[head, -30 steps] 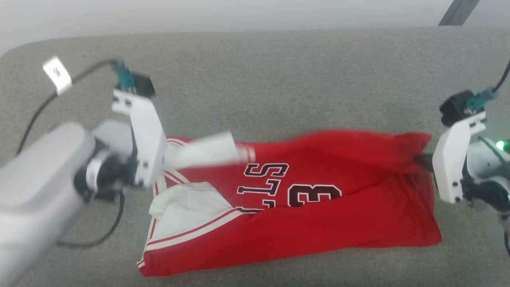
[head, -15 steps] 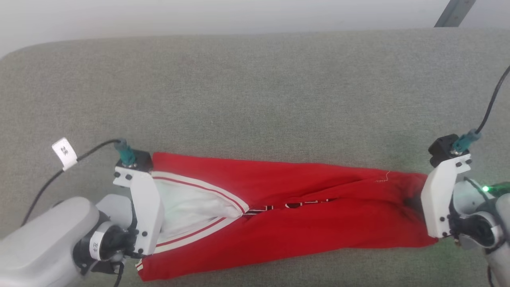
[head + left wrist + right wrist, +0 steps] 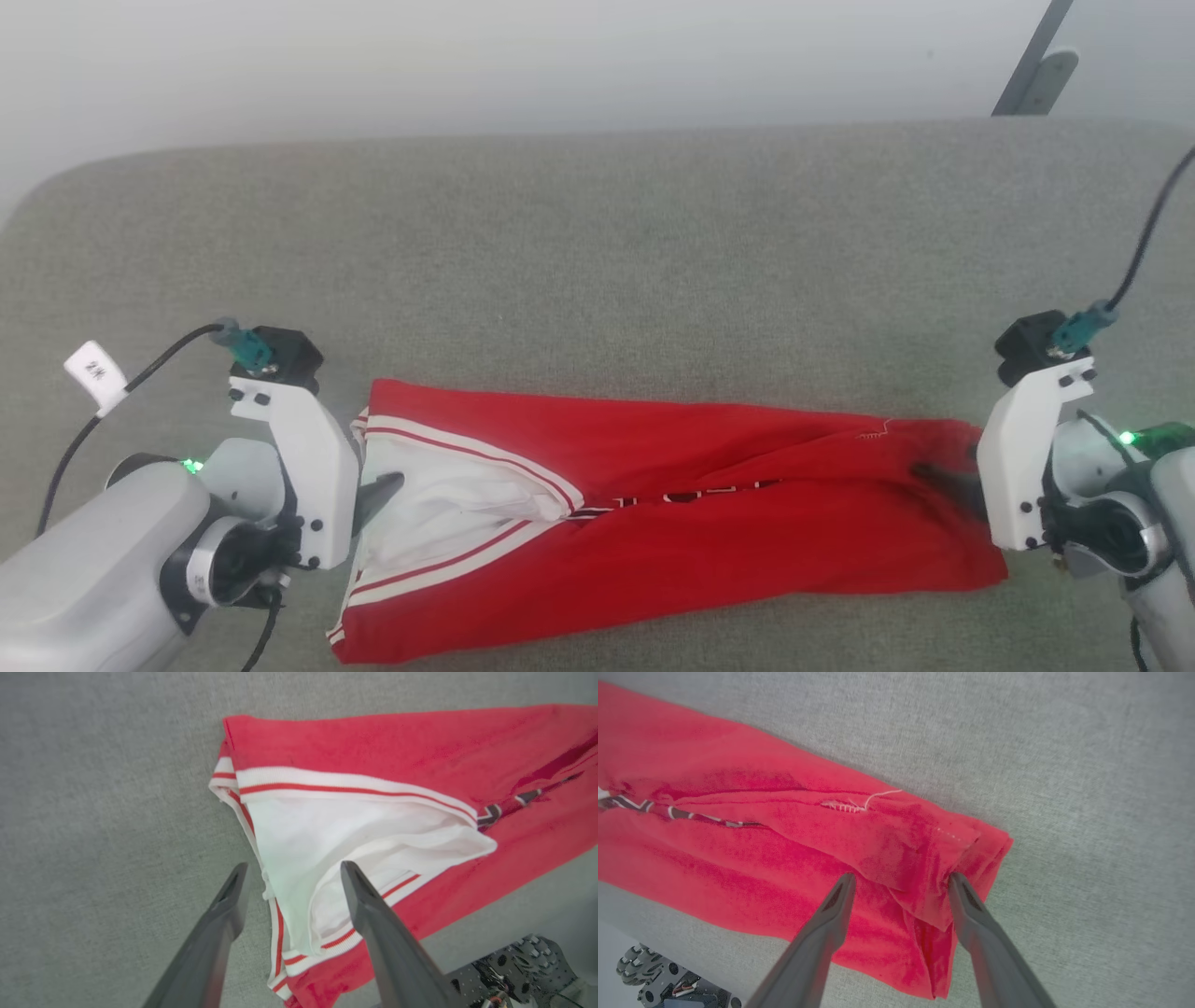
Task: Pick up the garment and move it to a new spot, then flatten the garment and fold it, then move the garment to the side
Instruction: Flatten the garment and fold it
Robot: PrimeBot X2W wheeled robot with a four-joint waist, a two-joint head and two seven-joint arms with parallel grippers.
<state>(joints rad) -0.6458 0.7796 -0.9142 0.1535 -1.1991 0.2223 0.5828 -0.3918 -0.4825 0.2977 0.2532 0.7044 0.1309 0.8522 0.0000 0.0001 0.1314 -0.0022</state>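
Observation:
The garment (image 3: 672, 523), a red jersey with white striped trim, lies folded lengthwise in a long narrow band on the grey surface (image 3: 597, 261); only a sliver of its dark lettering shows. My left gripper (image 3: 381, 487) is at its left end, open, fingers straddling the white sleeve (image 3: 327, 840) in the left wrist view, where the left gripper (image 3: 294, 872) holds nothing. At the hem end, my right gripper (image 3: 938, 478) is open too. In the right wrist view the right gripper (image 3: 901, 881) spans the red hem corner (image 3: 971, 844), which lies loose.
The grey padded surface runs wide behind the garment up to a pale wall. A dark metal post (image 3: 1032, 65) stands at the back right. A cable with a white tag (image 3: 93, 373) trails from my left wrist. The robot's base (image 3: 528, 961) shows below the front edge.
Both grippers have gone from shut on the garment's ends to open, letting it go. The garment was drawn toward me and folded over, hiding the number. The head view has shifted a little.

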